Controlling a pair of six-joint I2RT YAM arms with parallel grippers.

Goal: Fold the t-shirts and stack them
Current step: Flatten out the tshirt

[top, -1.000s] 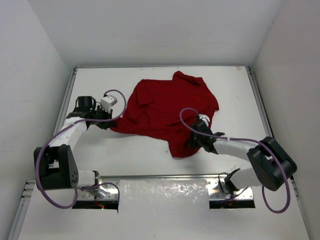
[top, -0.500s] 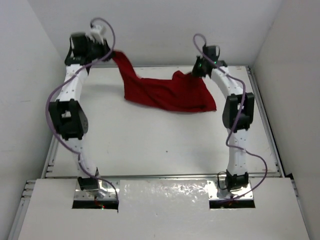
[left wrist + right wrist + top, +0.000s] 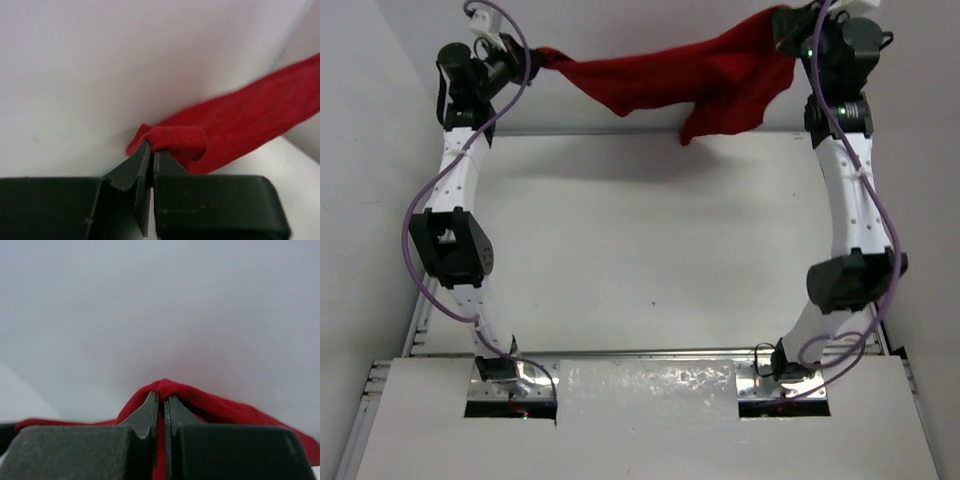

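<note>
Hanging like a banner between two robot arms, a dark red t-shirt (image 3: 670, 75) is held high at the far end of a white table (image 3: 650, 250), apparently lifted off its surface. The left gripper (image 3: 532, 55) has its jaws pinched tight on a bunched edge of the cloth. The right gripper (image 3: 785, 28) is clamped in the same way on the opposite end, as both wrist views show close up. The fabric sags a little between the two holds, and a loose flap droops near the right-hand side.

Judged from this moment, the work is at an early stage. The garment is being spread out in the air, no fold is visible in it, and laying it flat, folding and stacking all seem to lie ahead. No other shirt can be seen.

The tabletop below is plain, matt and white. It is boxed in by a pale back wall (image 3: 620, 20) and pale side walls (image 3: 370, 150). Purple cables (image 3: 415, 215) loop along the arms, and a frosted panel (image 3: 648, 385) sits between their bases at the near edge.
</note>
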